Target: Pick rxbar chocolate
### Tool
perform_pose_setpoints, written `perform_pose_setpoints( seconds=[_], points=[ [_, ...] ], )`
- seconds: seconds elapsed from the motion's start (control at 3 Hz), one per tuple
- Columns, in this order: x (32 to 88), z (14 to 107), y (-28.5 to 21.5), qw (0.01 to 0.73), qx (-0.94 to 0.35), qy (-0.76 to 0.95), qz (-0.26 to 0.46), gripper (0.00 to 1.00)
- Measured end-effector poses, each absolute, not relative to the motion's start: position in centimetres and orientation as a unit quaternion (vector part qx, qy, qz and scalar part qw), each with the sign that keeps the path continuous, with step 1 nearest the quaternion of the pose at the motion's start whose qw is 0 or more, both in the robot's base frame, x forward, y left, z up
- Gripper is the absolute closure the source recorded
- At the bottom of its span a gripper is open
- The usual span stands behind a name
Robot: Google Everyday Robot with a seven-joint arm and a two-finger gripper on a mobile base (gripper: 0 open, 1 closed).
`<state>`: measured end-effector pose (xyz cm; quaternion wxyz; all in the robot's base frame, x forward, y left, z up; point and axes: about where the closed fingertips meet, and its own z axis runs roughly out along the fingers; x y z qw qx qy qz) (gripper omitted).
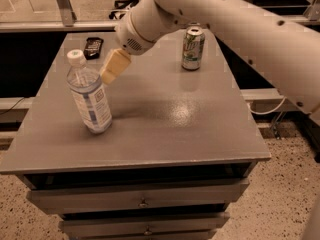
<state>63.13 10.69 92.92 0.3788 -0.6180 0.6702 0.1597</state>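
Note:
The rxbar chocolate is a small flat dark bar lying at the table's far left corner. My gripper hangs over the left middle of the table, its cream fingers pointing down-left. It is a little in front and to the right of the bar, and just right of the top of the clear water bottle. It holds nothing that I can see.
A green-and-silver drink can stands at the far right of the grey table. The water bottle stands at the left front. My arm reaches in from the upper right. Drawers sit below the tabletop.

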Motion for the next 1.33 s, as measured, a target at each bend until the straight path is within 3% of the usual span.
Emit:
perform_pose_setpoints(
  seconds=[0.33,1.33],
  points=[
    [68.8,90.8,14.7,0.401,-0.568,0.692,0.192,0.0],
    [78.6,87.1,17.3,0.447,-0.462,0.74,0.198,0.0]
  ],
)
